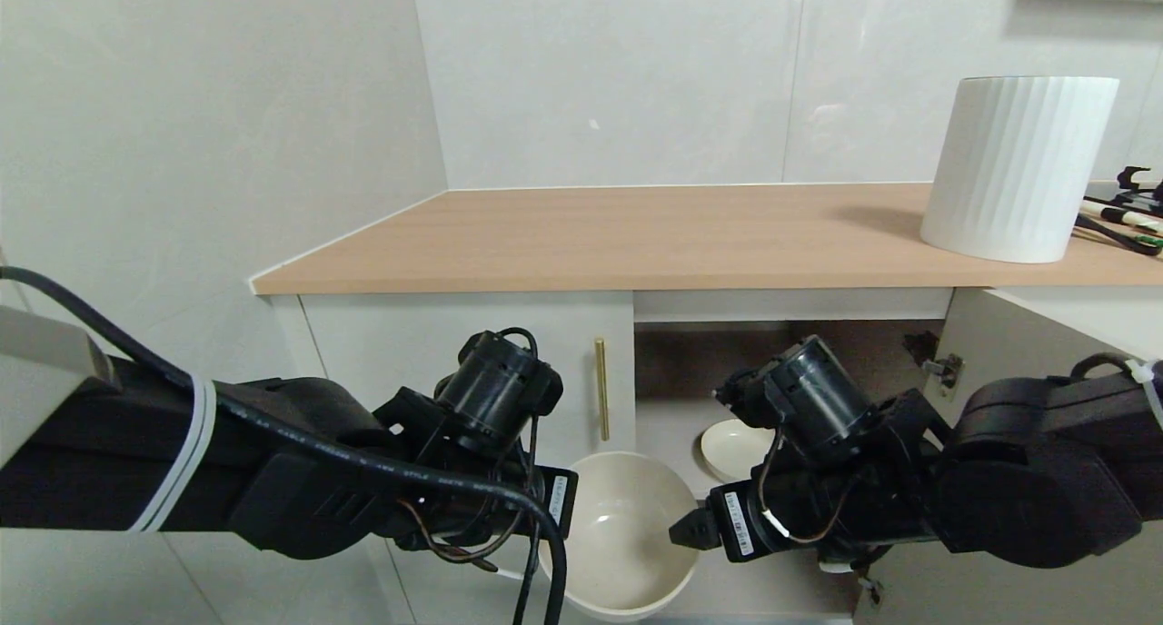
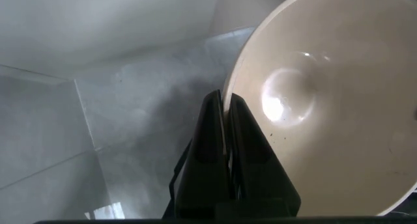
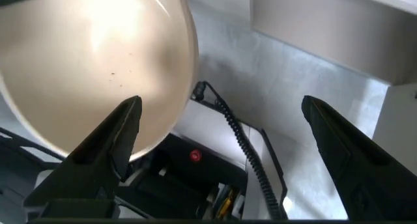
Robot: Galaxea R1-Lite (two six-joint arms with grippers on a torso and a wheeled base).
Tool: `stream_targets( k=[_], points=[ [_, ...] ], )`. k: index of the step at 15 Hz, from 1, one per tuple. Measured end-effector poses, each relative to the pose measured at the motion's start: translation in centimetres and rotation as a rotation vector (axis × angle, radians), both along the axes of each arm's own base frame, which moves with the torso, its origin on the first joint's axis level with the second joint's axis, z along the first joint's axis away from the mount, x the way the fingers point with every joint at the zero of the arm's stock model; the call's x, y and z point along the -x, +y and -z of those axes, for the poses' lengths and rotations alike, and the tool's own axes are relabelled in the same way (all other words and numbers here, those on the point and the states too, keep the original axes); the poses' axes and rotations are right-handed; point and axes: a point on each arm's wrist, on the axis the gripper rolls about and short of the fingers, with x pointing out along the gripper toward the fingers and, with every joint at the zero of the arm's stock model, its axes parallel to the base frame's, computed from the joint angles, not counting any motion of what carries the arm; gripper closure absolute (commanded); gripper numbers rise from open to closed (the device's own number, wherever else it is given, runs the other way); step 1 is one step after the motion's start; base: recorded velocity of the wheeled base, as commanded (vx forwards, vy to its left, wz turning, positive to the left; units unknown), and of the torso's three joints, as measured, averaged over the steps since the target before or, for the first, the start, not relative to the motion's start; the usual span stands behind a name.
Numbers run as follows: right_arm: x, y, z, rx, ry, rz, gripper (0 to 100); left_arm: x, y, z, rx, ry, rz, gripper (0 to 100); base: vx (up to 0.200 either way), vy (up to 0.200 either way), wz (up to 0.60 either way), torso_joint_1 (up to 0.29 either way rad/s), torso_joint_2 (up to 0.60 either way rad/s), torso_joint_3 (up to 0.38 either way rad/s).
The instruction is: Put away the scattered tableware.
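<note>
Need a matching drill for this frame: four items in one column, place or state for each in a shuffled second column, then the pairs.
Things
1. bowl
2. small plate
3. white ribbed container
4. right gripper

Place or state
A. standing on the countertop
B. lying inside the open cabinet
C. clamped at the rim by the left gripper
D. open, close to the bowl

Pairs: 1-C, 2-B, 3-A, 4-D

Bright, even light, with glare on the wall tiles (image 1: 607,71) and bowl (image 2: 306,100).
</note>
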Motion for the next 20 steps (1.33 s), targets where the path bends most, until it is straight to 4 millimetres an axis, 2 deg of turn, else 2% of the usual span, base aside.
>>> stream_targets(
  k=[4, 5, 16, 17, 20],
  points=[
    [-0.3, 0.3, 0.7, 0.006, 0.003, 0.006, 0, 0.2, -0.2, 0.0, -0.002, 0.002, 0.009, 100, 0.0, 0.0, 0.0, 0.0, 0.0, 0.0],
    [-0.4, 0.3, 0.8, 0.009, 0.006, 0.007, 100, 0.3, -0.2, 0.0, -0.002, 0.002, 0.01, 100, 0.0, 0.0, 0.0, 0.0, 0.0, 0.0],
    [-0.5, 0.5, 1.5, 0.019, 0.016, 0.006, 100, 0.3, -0.3, 0.2, -0.006, 0.001, 0.009, 100, 0.0, 0.0, 0.0, 0.0, 0.0, 0.0],
    [-0.5, 0.5, 1.6, 0.026, 0.015, 0.011, 100, 0.2, -0.3, 0.2, -0.015, -0.007, 0.0, 0, 0.0, 0.0, 0.0, 0.0, 0.0, 0.0],
    [-0.6, 0.5, 1.9, 0.045, 0.019, 0.021, 100, 0.1, -0.2, 0.1, -0.022, -0.023, -0.021, 0, 0.0, 0.0, 0.0, 0.0, 0.0, 0.0]
  ],
)
